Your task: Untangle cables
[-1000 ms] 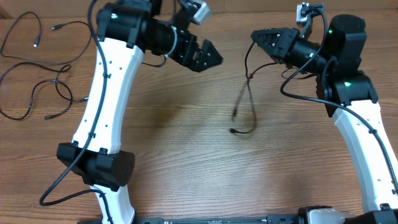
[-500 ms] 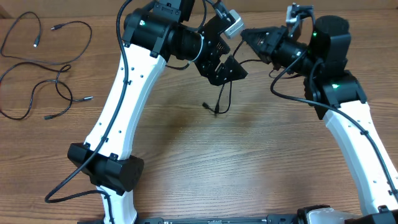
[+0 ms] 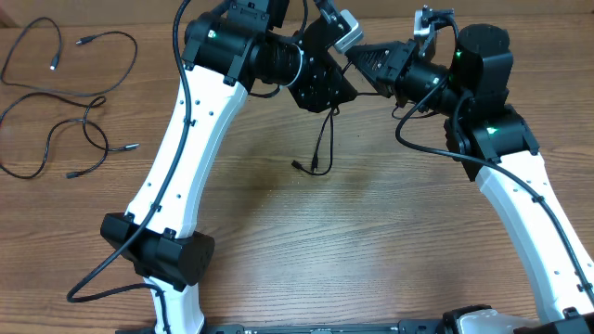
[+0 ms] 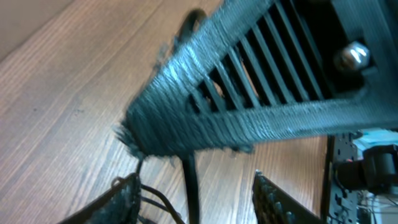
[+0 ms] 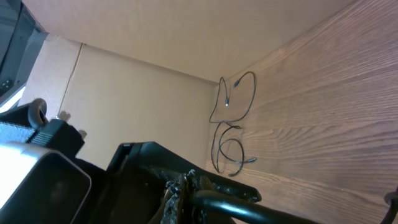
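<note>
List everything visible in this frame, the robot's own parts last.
loose cables: seemingly two, black, lying at the table's far left corner
held cable: one, black, hanging above the table's middle from the right gripper, plug tip low
table: one, brown wood, under everything
panel: one, beige, behind the table in the right wrist view
left arm: one, white and black, reaching to the far centre
right arm: one, white and black, reaching to the far centre
left gripper: one, black, open around the held cable
right gripper: one, black, shut on the held cable
</note>
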{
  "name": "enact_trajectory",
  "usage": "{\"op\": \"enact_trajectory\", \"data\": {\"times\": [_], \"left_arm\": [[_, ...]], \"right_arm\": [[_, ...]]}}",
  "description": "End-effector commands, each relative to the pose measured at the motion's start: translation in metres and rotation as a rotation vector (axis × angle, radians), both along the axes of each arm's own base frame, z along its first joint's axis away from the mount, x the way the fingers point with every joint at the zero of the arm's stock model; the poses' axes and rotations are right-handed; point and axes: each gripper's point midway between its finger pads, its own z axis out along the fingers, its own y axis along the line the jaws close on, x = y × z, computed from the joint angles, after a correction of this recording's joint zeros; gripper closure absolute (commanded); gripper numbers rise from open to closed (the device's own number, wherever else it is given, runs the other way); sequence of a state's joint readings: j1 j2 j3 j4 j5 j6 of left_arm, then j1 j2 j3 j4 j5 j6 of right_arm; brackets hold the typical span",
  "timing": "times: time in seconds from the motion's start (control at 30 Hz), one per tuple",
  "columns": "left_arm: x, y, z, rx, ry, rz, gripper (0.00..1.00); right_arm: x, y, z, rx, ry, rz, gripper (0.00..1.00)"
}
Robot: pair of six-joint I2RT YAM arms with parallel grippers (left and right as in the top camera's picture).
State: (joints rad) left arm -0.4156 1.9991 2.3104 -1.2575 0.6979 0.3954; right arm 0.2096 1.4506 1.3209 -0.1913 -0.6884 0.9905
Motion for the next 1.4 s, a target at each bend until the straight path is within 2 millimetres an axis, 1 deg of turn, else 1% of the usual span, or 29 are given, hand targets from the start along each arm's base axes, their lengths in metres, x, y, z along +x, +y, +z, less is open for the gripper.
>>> {"op": "enact_trajectory", "data": {"times": [0.0, 0.13, 0.3, 0.33, 0.5, 0.57, 0.6, 0.83, 1.2, 1.27, 1.3, 1.33, 1.37], "left_arm": [[0.0046, -0.0029, 0.0019, -0.008, -0.017, 0.007, 0.51], [0.0082, -0.0045, 0.005, -0.022, -0.019, 0.023, 0.57], [0.0085, -0.0047, 0.0054, -0.024, -0.021, 0.023, 0.75], [0.0084, -0.0047, 0.0053, -0.024, -0.017, 0.026, 0.77], [0.0085, -0.0047, 0.0054, -0.027, -0.004, 0.037, 0.83], [0.0082, -0.0049, 0.0053, -0.027, -0.002, 0.036, 0.9], [0.0077, -0.0051, 0.0055, -0.029, 0.0, 0.035, 0.96], [0.0072, -0.005, 0.0056, -0.036, 0.023, 0.049, 0.96], [0.0072, -0.0048, 0.0058, -0.039, 0.039, 0.062, 0.96], [0.0071, -0.0046, 0.0064, -0.041, 0.045, 0.068, 0.96], [0.0071, -0.0042, 0.0071, -0.044, 0.053, 0.077, 0.96], [0.0073, -0.0029, 0.0091, -0.049, 0.062, 0.088, 0.96], [0.0073, -0.0012, 0.0112, -0.056, 0.073, 0.101, 0.96]], "right_arm": [[-0.0052, 0.0023, 0.0102, 0.014, -0.015, 0.025, 0.96], [-0.0069, 0.0029, 0.0048, 0.009, 0.012, 0.03, 0.96], [-0.0071, 0.0029, 0.0043, 0.009, 0.014, 0.03, 0.96], [-0.0071, 0.0029, 0.0043, 0.009, 0.015, 0.03, 0.96], [-0.0071, 0.0029, 0.0043, 0.009, 0.015, 0.03, 0.96], [-0.0071, 0.0029, 0.0044, 0.009, 0.014, 0.03, 0.96], [-0.0071, 0.0031, 0.005, 0.01, 0.011, 0.031, 0.96], [-0.0073, 0.0049, 0.013, 0.021, -0.026, 0.045, 0.96], [-0.0064, 0.0037, 0.0136, 0.024, -0.026, 0.041, 0.96], [-0.0064, 0.0036, 0.0136, 0.023, -0.026, 0.041, 0.92], [-0.0063, 0.0036, 0.0136, 0.023, -0.027, 0.04, 0.85], [-0.0062, 0.0034, 0.0137, 0.02, -0.032, 0.041, 0.73], [-0.006, 0.0031, 0.0137, 0.016, -0.037, 0.041, 0.64]]}}
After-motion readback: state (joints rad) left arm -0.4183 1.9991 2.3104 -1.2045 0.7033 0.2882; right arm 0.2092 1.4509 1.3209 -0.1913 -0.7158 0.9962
